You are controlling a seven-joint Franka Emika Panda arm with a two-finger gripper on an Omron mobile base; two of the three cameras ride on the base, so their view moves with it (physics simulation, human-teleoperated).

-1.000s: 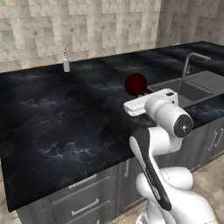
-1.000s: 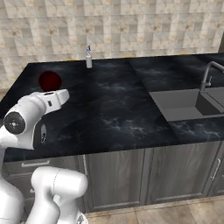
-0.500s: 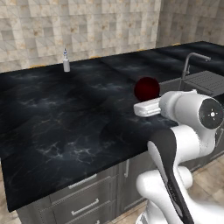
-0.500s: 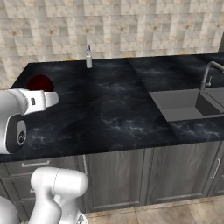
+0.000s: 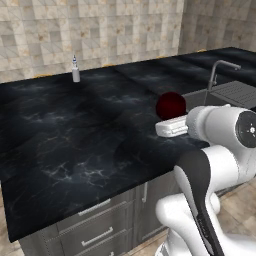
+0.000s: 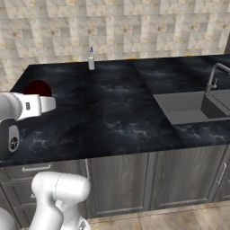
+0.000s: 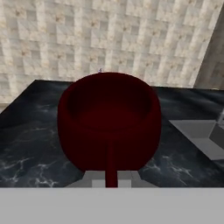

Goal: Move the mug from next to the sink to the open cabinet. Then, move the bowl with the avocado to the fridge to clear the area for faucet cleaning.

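The gripper [image 7: 111, 181] is closed on the mug [image 7: 109, 122], with its jaws drawn narrow around the thin handle at the near side of the mug; in the hand view the dark red mug stands upright just in front of the gripper, its open mouth turned up, and the handle runs down from its body to the jaws; in the left base view the mug [image 5: 171, 105] sits at the end of the white hand, above the black marble counter [image 5: 75, 135], and it is not clear from the pictures if it touches the counter or is lifted a little over it; in the right base view the mug [image 6: 37, 88] shows at the far left, partly behind the white hand; the sink [image 6: 188, 107] lies well apart from the mug, toward the right of the counter [image 6: 112, 112], and the faucet [image 6: 212, 76] rises at its far side with the neck bent over the basin; in the left base view the sink [image 5: 235, 94] and the faucet [image 5: 217, 72] are beyond the arm; a slim white-and-grey bottle [image 5: 75, 70] stands upright at the back of the counter, near the tiled wall [image 5: 90, 30]; the same bottle [image 6: 91, 59] appears in the right base view; grey cabinet fronts [image 6: 148, 184] with handles run below the counter
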